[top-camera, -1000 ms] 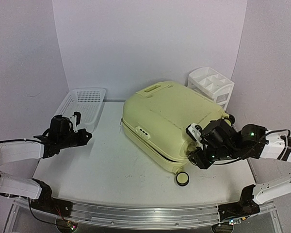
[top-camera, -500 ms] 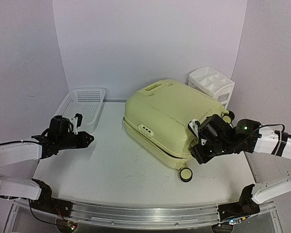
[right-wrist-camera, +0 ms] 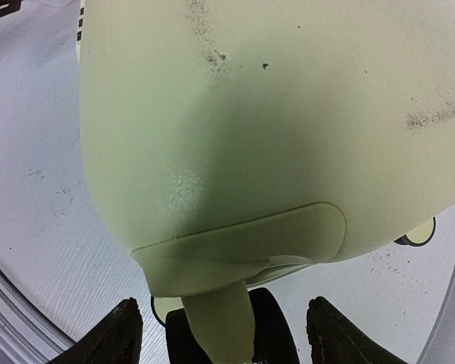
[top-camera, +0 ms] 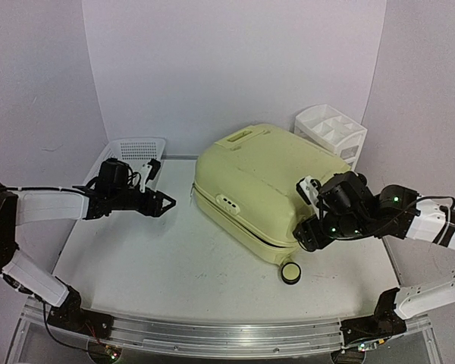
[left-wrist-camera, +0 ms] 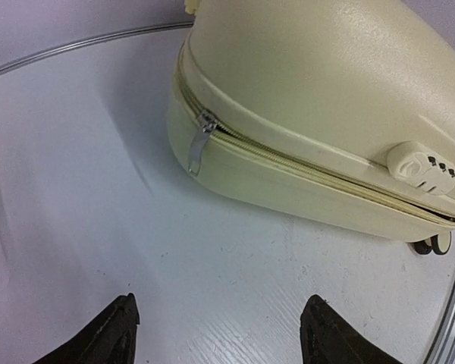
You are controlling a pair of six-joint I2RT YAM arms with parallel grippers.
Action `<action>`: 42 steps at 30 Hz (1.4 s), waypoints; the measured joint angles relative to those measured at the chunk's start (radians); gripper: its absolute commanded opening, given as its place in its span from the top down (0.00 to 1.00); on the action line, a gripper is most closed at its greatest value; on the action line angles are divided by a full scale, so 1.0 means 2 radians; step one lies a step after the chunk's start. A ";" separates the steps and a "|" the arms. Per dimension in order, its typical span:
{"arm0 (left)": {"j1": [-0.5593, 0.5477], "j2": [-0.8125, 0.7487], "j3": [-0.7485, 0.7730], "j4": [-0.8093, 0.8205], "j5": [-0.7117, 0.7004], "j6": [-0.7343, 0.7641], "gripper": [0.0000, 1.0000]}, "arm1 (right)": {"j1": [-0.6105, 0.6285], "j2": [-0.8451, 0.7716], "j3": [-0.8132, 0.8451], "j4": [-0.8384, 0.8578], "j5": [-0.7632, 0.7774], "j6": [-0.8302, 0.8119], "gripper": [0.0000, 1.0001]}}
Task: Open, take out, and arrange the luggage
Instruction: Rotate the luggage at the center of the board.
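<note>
Facing, just ahead of the spread, empty jaws of left gripper and right gripper, a large pale yellow-green hard-shell suitcase, rigid, slick, probably heavy, and favouring its silver metal zipper pull.

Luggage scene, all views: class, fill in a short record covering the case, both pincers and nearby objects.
luggage: pale yellow-green, lying flat on the table, lid shut
zipper pull: hangs at its left corner, front seam unzipped
left pincer: open, empty, facing the zipper pull, apart from it
right pincer: open, straddling a wheel mount, not gripping
mesh basket: far left
drawer organizer: behind the luggage, far right
</note>
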 measured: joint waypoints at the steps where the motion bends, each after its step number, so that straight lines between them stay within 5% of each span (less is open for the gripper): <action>1: 0.000 0.016 0.013 0.006 0.012 0.021 0.28 | 0.000 0.001 0.001 0.000 -0.003 -0.001 0.25; 11: 0.000 0.144 0.109 0.044 0.064 0.174 0.34 | 0.000 0.000 0.006 -0.003 -0.013 -0.005 0.25; 26: 0.026 0.274 0.221 0.039 0.150 0.202 0.41 | 0.000 -0.017 0.006 -0.006 -0.017 -0.005 0.27; 38: 0.034 0.322 0.292 -0.036 0.219 0.229 0.98 | 0.000 -0.017 0.006 -0.006 -0.017 -0.005 0.37; 42: 0.039 0.326 0.303 -0.049 0.214 0.233 1.00 | 0.000 -0.017 0.006 -0.006 -0.017 -0.005 0.40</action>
